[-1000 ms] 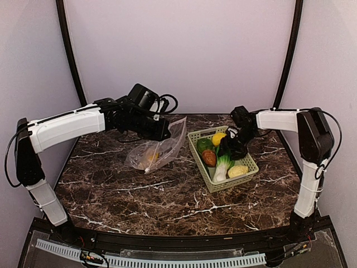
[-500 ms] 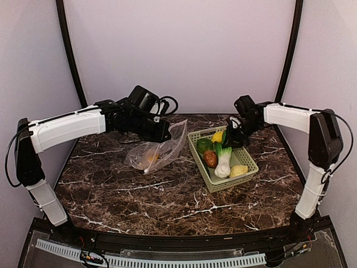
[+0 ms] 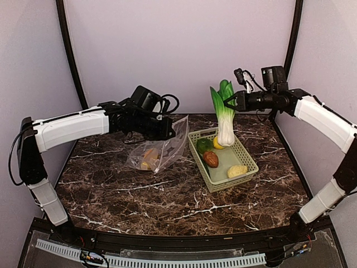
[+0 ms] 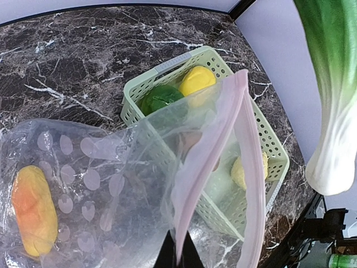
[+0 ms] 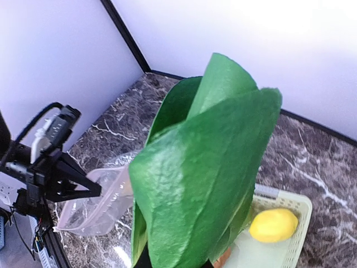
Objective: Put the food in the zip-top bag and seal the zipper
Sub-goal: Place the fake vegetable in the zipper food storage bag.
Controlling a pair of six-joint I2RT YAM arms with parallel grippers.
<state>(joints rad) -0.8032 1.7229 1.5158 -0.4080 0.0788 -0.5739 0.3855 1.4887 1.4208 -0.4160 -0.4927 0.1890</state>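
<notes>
Both clenched: left gripper (image 3: 169,133) pinches the zipper (image 4: 212,151) of the zip-top bag (image 3: 159,152), right gripper (image 3: 230,101) holds the bok choy (image 3: 226,131) above the basket (image 3: 249,163).

bright, even light, faint soft shadows on the table (image 3: 167,195), pale sheen on the zip-top bag (image 4: 100,184)

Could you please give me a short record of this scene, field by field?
left hand: shut on the zip-top bag mouth, holding it up
right hand: shut on the bok choy, in the air above the basket
in bag: orange-yellow piece
in basket: lemon, green pepper, red-brown piece, pale yellow piece
zipper: open
</notes>
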